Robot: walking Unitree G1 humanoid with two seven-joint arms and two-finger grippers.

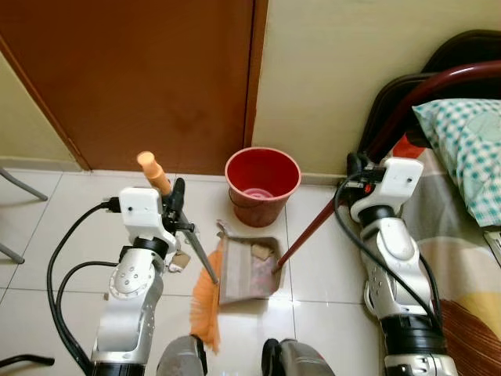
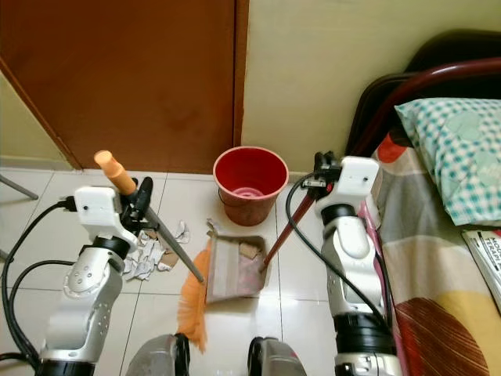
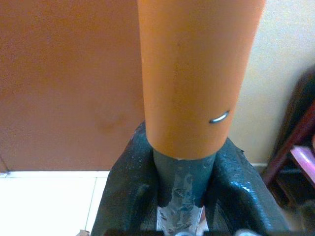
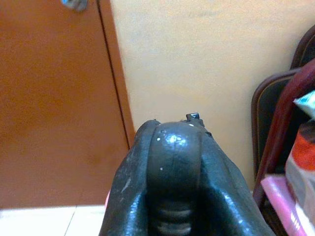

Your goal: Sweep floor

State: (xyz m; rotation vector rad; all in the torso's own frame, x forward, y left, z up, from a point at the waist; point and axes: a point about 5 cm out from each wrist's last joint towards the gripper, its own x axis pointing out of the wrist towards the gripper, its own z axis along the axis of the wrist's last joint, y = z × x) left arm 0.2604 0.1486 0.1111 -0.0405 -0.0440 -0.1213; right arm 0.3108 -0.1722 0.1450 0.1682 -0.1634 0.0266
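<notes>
My left gripper point(image 1: 177, 207) is shut on the broom's grey shaft point(image 3: 180, 183), just below its orange grip point(image 1: 154, 172). The shaft slants down to the orange bristles point(image 1: 205, 309), which rest on the tiles at the left edge of the grey dustpan point(image 1: 244, 276). A brown scrap point(image 1: 262, 251) and some pale litter lie in the pan. Crumpled paper scraps point(image 2: 153, 254) sit on the floor left of the broom. My right gripper point(image 1: 357, 169) is shut on the top of the dustpan's long dark-red handle point(image 1: 313, 225), whose dark end point(image 4: 175, 147) sits between the fingers.
A red bucket point(image 1: 263, 185) stands against the wall behind the dustpan. A brown door point(image 1: 149, 78) is behind on the left. A bed with a checked pillow point(image 1: 466, 149) and dark headboard lies on the right. Metal chair legs point(image 1: 19, 188) are at far left. My feet point(image 1: 235, 359) are below.
</notes>
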